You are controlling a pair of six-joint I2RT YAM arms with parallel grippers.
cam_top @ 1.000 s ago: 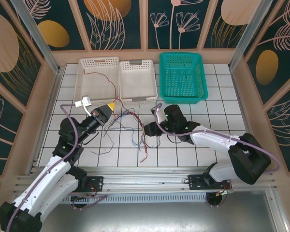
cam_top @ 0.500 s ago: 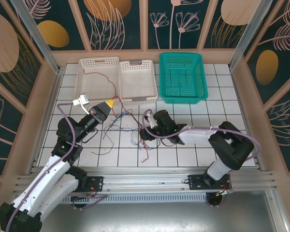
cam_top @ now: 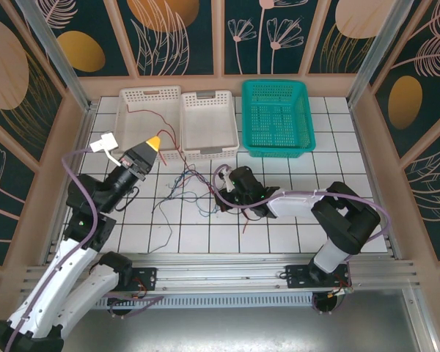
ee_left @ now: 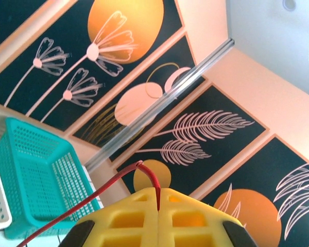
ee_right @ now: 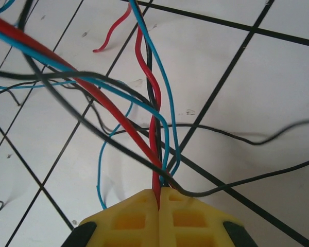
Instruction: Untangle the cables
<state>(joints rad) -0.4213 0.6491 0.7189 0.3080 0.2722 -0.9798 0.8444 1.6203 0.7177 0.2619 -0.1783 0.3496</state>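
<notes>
The cables [cam_top: 185, 188] lie as a loose tangle of thin red, black and blue wires on the white tiles between the arms. My left gripper [cam_top: 153, 141] is raised and tilted up near the left white basket, its yellow jaws [ee_left: 158, 194] shut on a red cable [ee_left: 113, 181] that arches out of them. That red cable [cam_top: 169, 126] trails across the left basket. Low over the tiles at the tangle's right side, my right gripper [cam_top: 221, 198] is shut [ee_right: 158, 198] on a twisted bundle of cables [ee_right: 153, 121], a red one plainly between the pads.
Two white baskets [cam_top: 150, 90] [cam_top: 209, 152] and a teal basket [cam_top: 277, 83] stand in a row at the back. A loose red wire end [cam_top: 243, 228] lies in front of the right arm. Cage walls close in both sides.
My right gripper has moved down to the tangle and shut on the bundle. My left gripper has lifted up and to the left, pulling its red cable along.
</notes>
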